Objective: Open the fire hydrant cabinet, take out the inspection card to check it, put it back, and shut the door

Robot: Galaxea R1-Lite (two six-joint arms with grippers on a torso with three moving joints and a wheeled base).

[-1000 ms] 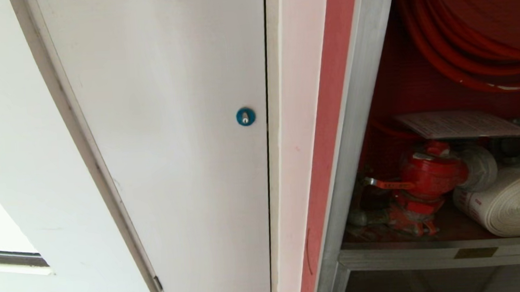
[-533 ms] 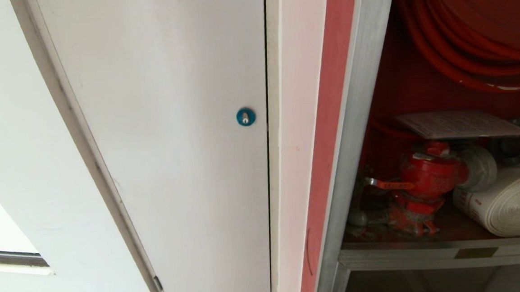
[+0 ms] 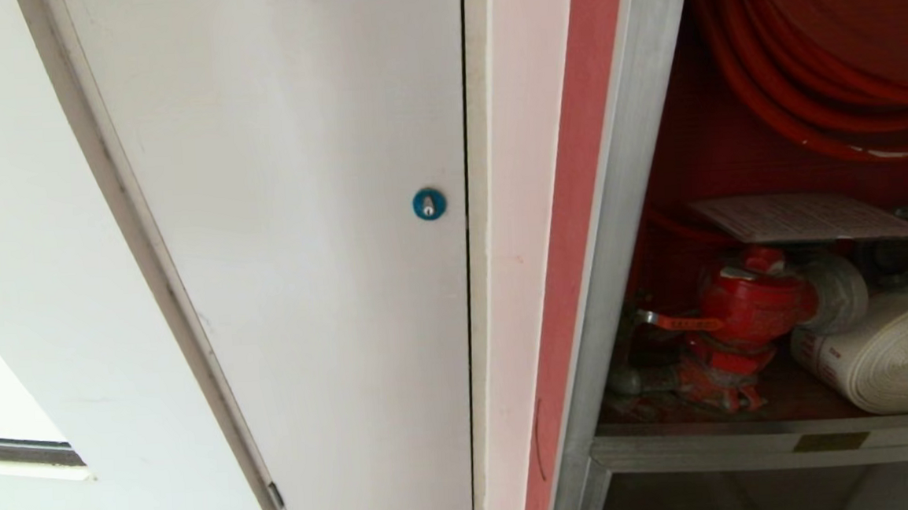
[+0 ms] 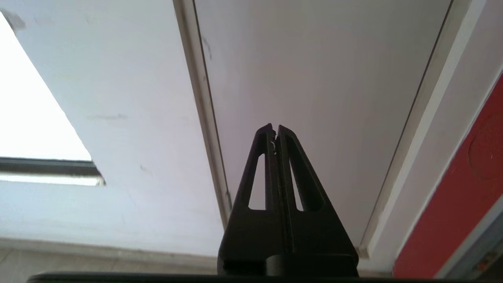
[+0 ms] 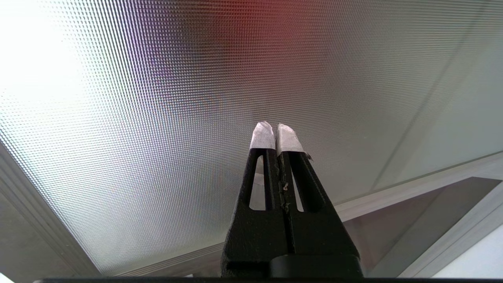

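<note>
Nothing has shifted in my head view since a second ago: the whole scene sits exactly as it did.

Neither arm shows there; only the wrist cameras give me the grippers. The left gripper (image 4: 275, 129) has its fingers pressed together on nothing, aimed at the white panel door (image 3: 294, 217) with the round blue lock (image 3: 429, 204). The right gripper (image 5: 274, 129), its tips wrapped in white tape, is likewise closed and empty, in front of a textured glass panel (image 5: 157, 118) in an aluminium frame.

Right of the blue lock, past a pink wall strip (image 3: 571, 240), the fire hydrant cabinet (image 3: 625, 221) stands open. Inside, the inspection card (image 3: 806, 218) lies flat above the red valve (image 3: 749, 308), with the white rolled hose (image 3: 894, 354) further right and the red hose reel (image 3: 828, 59) overhead.
</note>
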